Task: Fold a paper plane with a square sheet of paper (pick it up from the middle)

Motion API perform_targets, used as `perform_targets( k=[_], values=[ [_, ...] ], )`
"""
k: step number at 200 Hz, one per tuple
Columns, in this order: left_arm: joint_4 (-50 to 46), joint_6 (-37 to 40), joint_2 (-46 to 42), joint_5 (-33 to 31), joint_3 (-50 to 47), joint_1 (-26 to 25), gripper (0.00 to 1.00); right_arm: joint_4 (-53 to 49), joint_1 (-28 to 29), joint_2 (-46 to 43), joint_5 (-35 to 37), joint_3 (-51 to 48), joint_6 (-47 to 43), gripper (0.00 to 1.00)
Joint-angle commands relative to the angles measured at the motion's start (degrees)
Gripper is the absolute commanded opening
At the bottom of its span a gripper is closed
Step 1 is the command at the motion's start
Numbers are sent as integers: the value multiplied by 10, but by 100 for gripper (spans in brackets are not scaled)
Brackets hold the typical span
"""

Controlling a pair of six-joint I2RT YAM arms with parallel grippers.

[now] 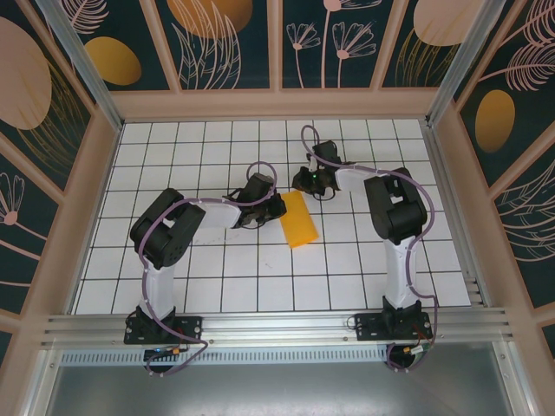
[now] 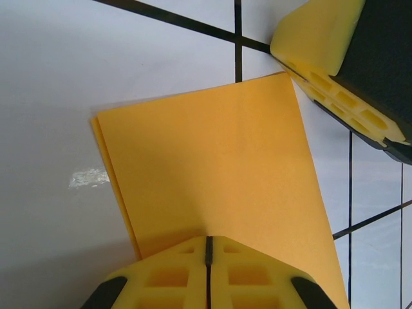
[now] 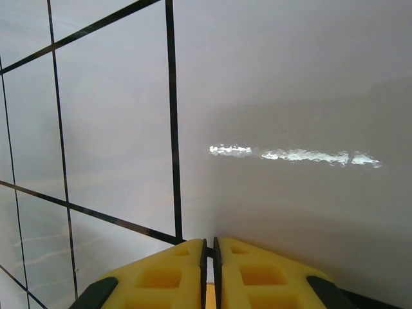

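Square sheet of paper point(image 1: 299, 219) — folded into a narrow strip — lies flat near the centre of the gridded table point(image 1: 173, 165), running 11 to 5 o'clock. Left gripper point(image 2: 208, 248): pads clenched together, tips on the strip's 9 o'clock edge. Right gripper point(image 3: 210, 251): pads slightly apart, at the 12 o'clock corner.

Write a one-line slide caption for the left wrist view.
Shut left gripper at one edge of the folded sheet of paper, flat on the gridded table.
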Motion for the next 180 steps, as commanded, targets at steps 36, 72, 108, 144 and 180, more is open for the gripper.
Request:
perform_targets(
  k=[36,72,108,144,180],
  values=[
    [-123,12,60,-45,-41,-1,7,-16,12,-97,-35,-42,-11,16],
    [-124,12,60,-46,-41,-1,7,-28,26,-109,-44,-96,-12,15],
    [-124,12,64,-47,-41,-1,7,-23,25,-104,-28,-134,-22,13],
    [-125,12,64,-50,-41,-1,7,-11,3,-103,-13,-173,-30,11],
    [-125,11,65,-50,-41,-1,7,-9,-2,-145,-51,-181,-54,12]
  ],
)
